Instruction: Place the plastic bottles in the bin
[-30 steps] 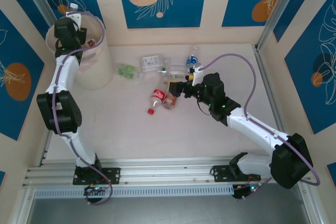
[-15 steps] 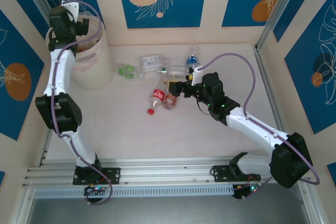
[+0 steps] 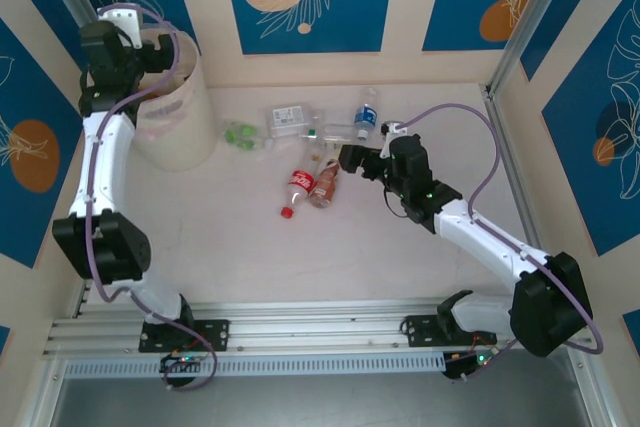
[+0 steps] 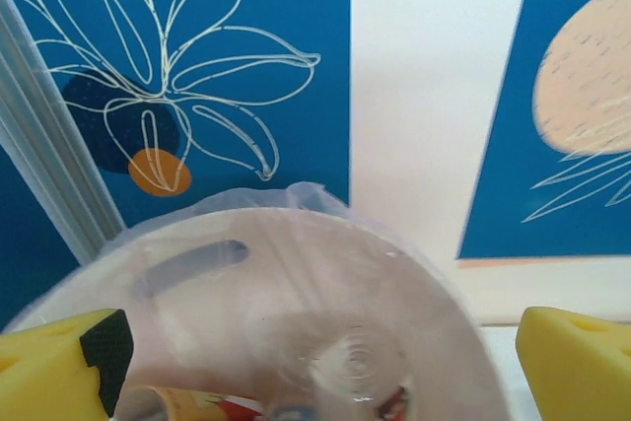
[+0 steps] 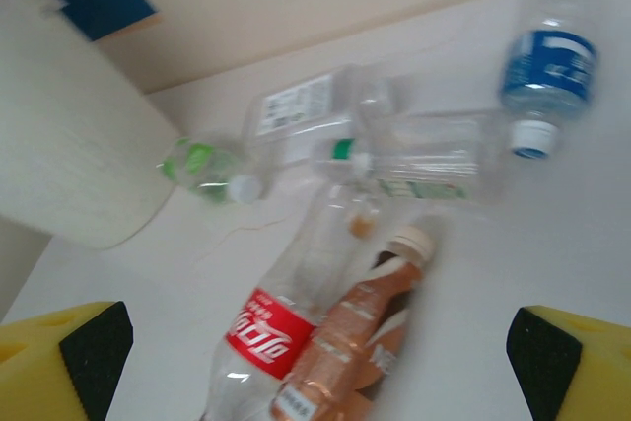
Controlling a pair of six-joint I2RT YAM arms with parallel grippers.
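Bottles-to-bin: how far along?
Done: a few bottles lie inside the bin. In hand: nothing; the left gripper hangs open over the bin, the right gripper open by the cola bottle and brown bottle. Left: those two plus four more bottles on the table.

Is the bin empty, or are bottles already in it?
Not empty: inside the bin, the left wrist view shows a clear bottle and coloured labels at the bottom.

A pale table [image 3: 250,257] sits between cream walls [image 3: 405,7] with blue leaf panels [image 3: 340,17], aluminium rail [image 3: 320,332] in front.
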